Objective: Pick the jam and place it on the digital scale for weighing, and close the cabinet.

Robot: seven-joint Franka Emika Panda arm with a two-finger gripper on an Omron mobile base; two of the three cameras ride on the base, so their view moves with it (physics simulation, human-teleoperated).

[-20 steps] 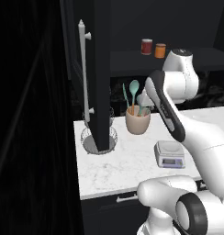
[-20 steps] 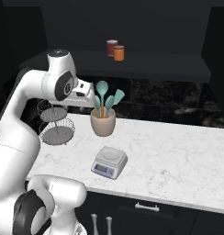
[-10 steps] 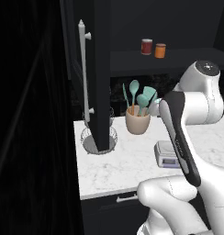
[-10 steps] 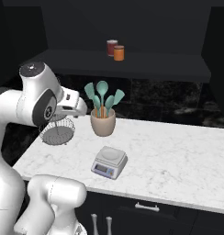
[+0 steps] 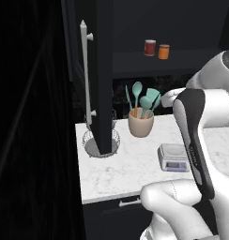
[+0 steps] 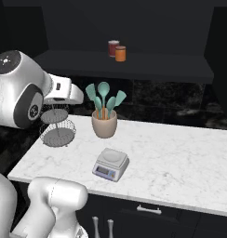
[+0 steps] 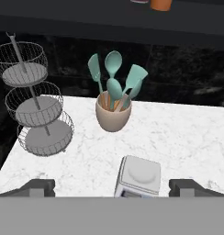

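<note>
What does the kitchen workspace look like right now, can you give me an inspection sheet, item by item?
Surface: white marble counter, mostly bare on its right half.
Jam: orange jar on the dark shelf, close beside a red jar; not yet picked.
Scale: on the counter in front of the utensil cup, platform bare.
Cabinet door: open, edge-on in the left base view.
Clutter: cup of teal utensils; three-tier wire basket at the counter's left end.
Gripper: open, holding nothing, above the scale, fingertips wide apart.
Cables: nothing seen.
Surroundings: black backsplash; dark drawers below the counter.
</note>
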